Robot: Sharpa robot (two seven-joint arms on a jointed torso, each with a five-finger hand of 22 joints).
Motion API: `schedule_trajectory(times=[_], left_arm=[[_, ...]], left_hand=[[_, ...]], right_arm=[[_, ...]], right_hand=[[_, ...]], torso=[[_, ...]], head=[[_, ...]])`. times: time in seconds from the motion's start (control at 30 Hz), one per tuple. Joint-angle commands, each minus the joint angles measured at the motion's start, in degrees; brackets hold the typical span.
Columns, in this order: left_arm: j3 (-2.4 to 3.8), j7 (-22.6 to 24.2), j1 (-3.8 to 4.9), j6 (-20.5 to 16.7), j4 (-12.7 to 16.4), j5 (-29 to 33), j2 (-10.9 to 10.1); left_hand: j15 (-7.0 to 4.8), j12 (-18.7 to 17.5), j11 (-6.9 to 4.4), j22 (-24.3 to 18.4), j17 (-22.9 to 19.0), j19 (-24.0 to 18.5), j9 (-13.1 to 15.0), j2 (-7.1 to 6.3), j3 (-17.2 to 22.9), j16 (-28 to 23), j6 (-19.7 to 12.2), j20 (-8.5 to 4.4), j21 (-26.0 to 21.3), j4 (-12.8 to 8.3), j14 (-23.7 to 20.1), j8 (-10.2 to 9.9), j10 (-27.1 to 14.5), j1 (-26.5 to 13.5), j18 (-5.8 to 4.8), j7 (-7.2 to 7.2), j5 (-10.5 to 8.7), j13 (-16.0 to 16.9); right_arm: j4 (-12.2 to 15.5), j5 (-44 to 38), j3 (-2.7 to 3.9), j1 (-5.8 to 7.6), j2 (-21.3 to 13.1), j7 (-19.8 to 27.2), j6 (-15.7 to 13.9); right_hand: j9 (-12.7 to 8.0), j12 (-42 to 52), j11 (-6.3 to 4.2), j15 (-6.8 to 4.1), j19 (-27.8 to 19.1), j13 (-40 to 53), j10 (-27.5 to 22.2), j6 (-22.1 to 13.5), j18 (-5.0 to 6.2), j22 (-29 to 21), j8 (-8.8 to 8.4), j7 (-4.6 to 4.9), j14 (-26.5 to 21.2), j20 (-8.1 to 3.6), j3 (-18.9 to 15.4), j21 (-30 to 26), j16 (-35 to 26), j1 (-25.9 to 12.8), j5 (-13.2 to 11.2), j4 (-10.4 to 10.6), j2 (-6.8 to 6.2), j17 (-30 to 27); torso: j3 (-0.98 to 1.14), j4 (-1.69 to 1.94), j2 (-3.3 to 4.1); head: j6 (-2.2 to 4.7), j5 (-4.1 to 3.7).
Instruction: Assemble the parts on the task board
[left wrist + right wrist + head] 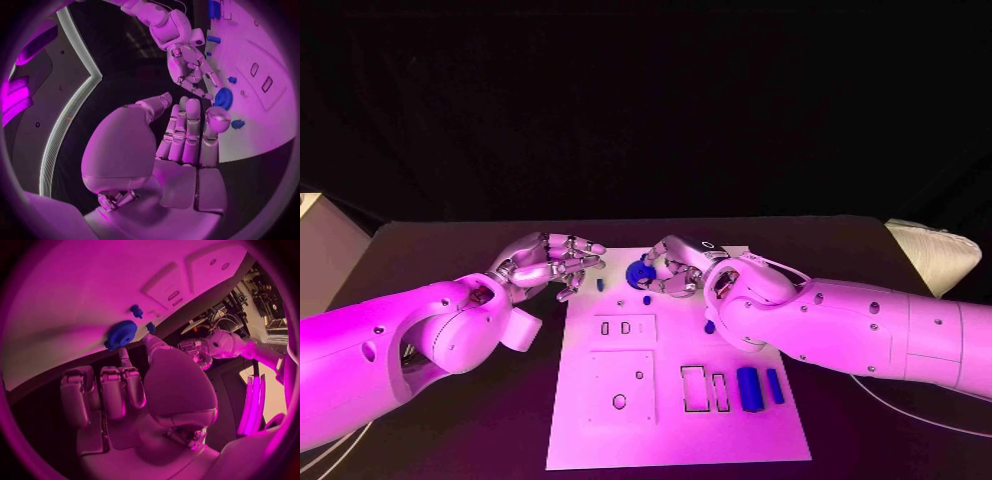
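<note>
right hand [678, 266], nearer and at about 3 o'clock of the round blue part [640, 274] on the task board [675, 440], touches it without gripping; left hand [548, 262], loosely curled and empty, waits at 9 o'clock.

A dark worktop [444, 250] carried the things, running back into a black background. In the middle of it lay a white board [675, 430], flat, its long side running away from the robot. At the far right edge of the worktop sat a pale ribbed object [935, 255], well apart from the board.
</note>
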Motion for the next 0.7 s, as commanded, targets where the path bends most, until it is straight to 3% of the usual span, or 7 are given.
schedule_trajectory(times=[0.03, 0.17, 0.3, 0.4, 0.53, 0.7], left_arm=[[0.04, 0.3, 0.06, 1.1, 0.0, 0.2, 0.3], [0.03, 0.3, 0.05, 1.2, -0.1, 0.2, 0.5], [0.02, 0.3, 0.04, 1.3, -0.3, 0.2, 0.6], [0.02, 0.3, 0.04, 1.3, -0.4, 0.2, 0.6], [0.02, 0.3, 0.04, 1.2, -0.6, 0.2, 0.6], [0.01, 0.3, 0.04, 1.3, -0.6, 0.2, 0.6]], left_hand=[[-0.07, 0.2, 0.09, 0.1, 0.1, -0.2, 0.1, 0.04, 0.2, 0.0, -0.3, 0.17, 0.3, 0.0, -0.2, 0.0, -0.4, -0.4, -0.83, -0.14, -0.21, 0.1], [-0.07, 0.2, 0.09, 0.1, 0.1, -0.2, 0.1, 0.04, 0.2, 0.0, -0.3, 0.17, 0.3, 0.0, -0.2, 0.0, -0.4, -0.4, -0.83, -0.14, -0.21, 0.1], [-0.07, 0.2, 0.09, 0.1, 0.1, -0.2, 0.1, 0.04, 0.2, 0.0, -0.3, 0.17, 0.3, 0.0, -0.2, 0.0, -0.4, -0.4, -0.83, -0.14, -0.21, 0.1], [-0.07, 0.2, 0.09, 0.1, 0.1, -0.2, 0.1, 0.04, 0.2, 0.0, -0.3, 0.17, 0.3, 0.0, -0.2, 0.0, -0.4, -0.4, -0.83, -0.14, -0.21, 0.1], [-0.06, 0.3, 0.09, 0.1, 0.1, -0.3, 0.1, 0.04, 0.3, 0.0, -0.3, 0.17, 0.4, -0.1, -0.2, 0.0, -0.5, -0.5, -0.83, -0.15, -0.21, 0.2], [-0.06, 0.3, 0.09, 0.1, 0.1, -0.3, 0.1, 0.04, 0.3, 0.0, -0.3, 0.17, 0.4, -0.1, -0.2, 0.0, -0.5, -0.5, -0.83, -0.15, -0.21, 0.2]], right_arm=[[-1.3, -0.1, 0.01, -0.03, 1.0, 0.7, 0.7], [-2.3, -0.8, 0.02, -0.05, 1.9, 0.2, 0.1], [-2.9, -2.5, 0.02, -0.06, 2.4, -0.6, -1.3], [-3.0, -3.7, 0.03, -0.06, 2.5, -0.9, -1.7], [-3.4, -4.3, 0.03, -0.07, 2.8, -0.8, -0.6], [-4.1, -4.1, -0.02, -0.12, 3.4, -0.5, 1.2]], right_hand=[[-0.2, 0.0, 0.21, 0.36, 6.0, 12.2, 3.3, 0.0, -0.39, 15.1, -0.18, 0.11, 5.2, 0.30, 0.7, 0.3, 0.2, 0.3, 0.2, -0.1, -0.29, 12.1], [-0.4, -0.2, 0.32, 0.45, 6.0, 12.0, 3.0, -0.3, -0.39, 15.1, -0.44, 0.25, 5.1, 0.37, 2.2, 0.3, 0.1, 2.5, -0.2, -1.0, -0.68, 11.9], [-0.6, -0.3, 0.38, 0.52, 6.0, 12.0, 3.0, -0.3, -0.39, 15.1, -0.43, 0.34, 5.1, 0.44, 4.0, 0.3, 0.1, 5.2, -1.9, -2.5, -1.57, 11.9], [-0.7, -0.2, 0.36, 0.50, 6.0, 12.1, 3.1, 0.0, -0.39, 15.1, -0.30, 0.31, 5.1, 0.42, 5.1, 0.3, 0.2, 6.9, -2.8, -3.7, -2.19, 12.0], [-0.8, -0.1, 0.30, 0.45, 6.0, 12.2, 3.2, 0.5, -0.39, 15.1, -0.15, 0.26, 5.2, 0.39, 6.4, 0.3, 0.2, 8.5, -3.0, -5.0, -2.87, 12.2], [-0.8, -0.1, 0.29, 0.45, 6.0, 12.2, 3.2, 0.8, -0.39, 15.1, -0.11, 0.23, 5.2, 0.37, 6.5, 0.3, 0.2, 7.7, -3.3, -4.6, -3.22, 12.2]], torso=[[0.00, 0.14, 0.04], [-0.02, 0.25, 0.05], [-0.10, 0.13, -0.01], [-0.04, 0.00, 0.02], [0.02, -0.13, 0.01], [0.03, -0.10, -0.03]], head=[[-0.05, -0.03], [-0.21, 0.03], [-0.36, 0.10], [-0.44, 0.24], [-0.49, 0.23], [-0.60, 0.21]])
